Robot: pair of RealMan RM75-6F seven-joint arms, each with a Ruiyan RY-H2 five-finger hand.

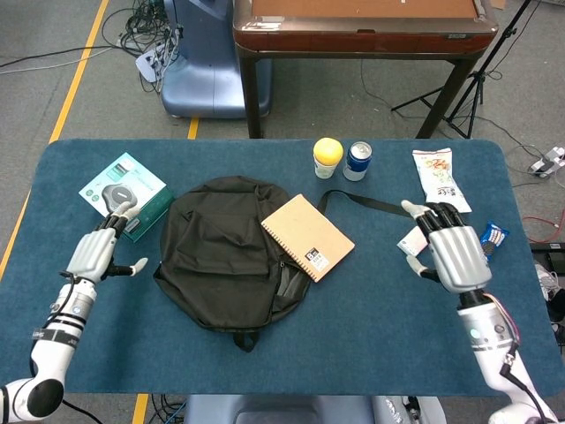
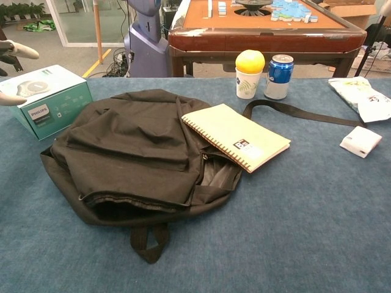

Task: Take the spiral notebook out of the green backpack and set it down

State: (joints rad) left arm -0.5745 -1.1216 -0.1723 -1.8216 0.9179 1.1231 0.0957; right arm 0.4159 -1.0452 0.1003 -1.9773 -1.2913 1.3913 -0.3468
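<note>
Notebook lies on backpack and blue table; both hands' fingers spread, empty.

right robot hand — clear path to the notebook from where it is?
Probably yes. The right robot hand is open above bare table, and only the flat backpack strap and a small white box lie between it and the notebook, whose near edge is exposed.

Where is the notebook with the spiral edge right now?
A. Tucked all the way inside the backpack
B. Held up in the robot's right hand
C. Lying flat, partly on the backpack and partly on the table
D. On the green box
C: the spiral notebook lies flat, one side on the backpack, the other on the table, with no hand touching it.
</note>
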